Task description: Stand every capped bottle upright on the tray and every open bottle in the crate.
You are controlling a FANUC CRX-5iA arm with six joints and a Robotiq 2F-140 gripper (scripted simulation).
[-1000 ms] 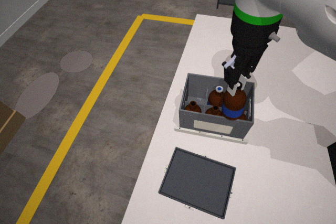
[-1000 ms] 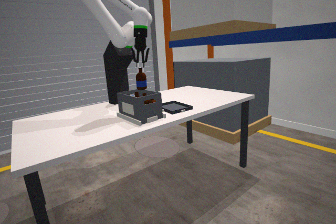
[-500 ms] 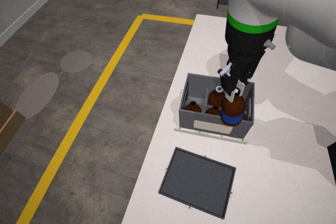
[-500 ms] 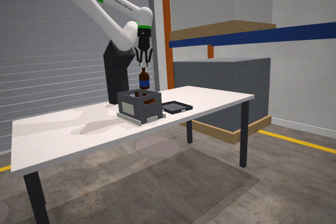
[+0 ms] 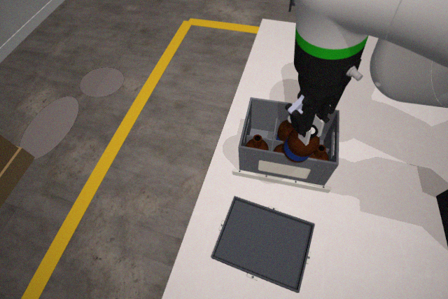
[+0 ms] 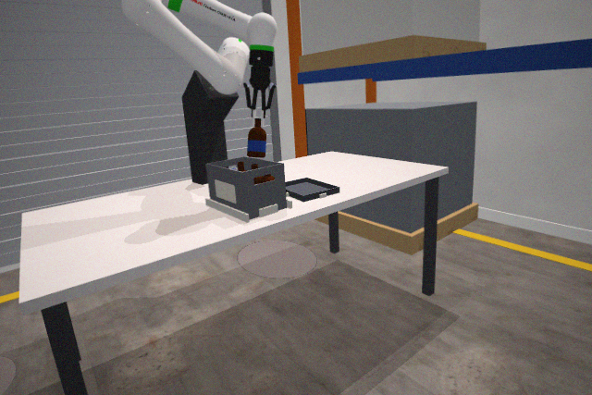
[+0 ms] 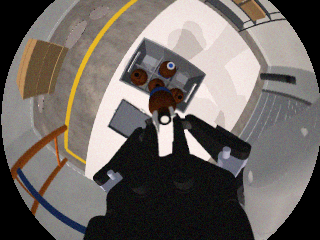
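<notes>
My gripper (image 6: 258, 112) is shut on the neck of a brown bottle with a blue label (image 6: 256, 141) and holds it upright, clear above the grey crate (image 6: 246, 186). The same bottle (image 5: 298, 146) hangs under the fingers (image 5: 305, 132) in the top view, over the crate. Several brown bottles stand in the crate's cells, such as one with an open neck (image 5: 257, 141); in the wrist view one bottle there has a white and blue cap (image 7: 171, 66). The dark tray (image 5: 263, 242) lies flat and empty in front of the crate.
The crate rests on a pale base plate (image 5: 280, 180) near the table's left edge. The arm's black pedestal (image 6: 205, 129) stands behind the table. A grey box (image 6: 391, 161) on a wooden pallet stands beyond the table's far end.
</notes>
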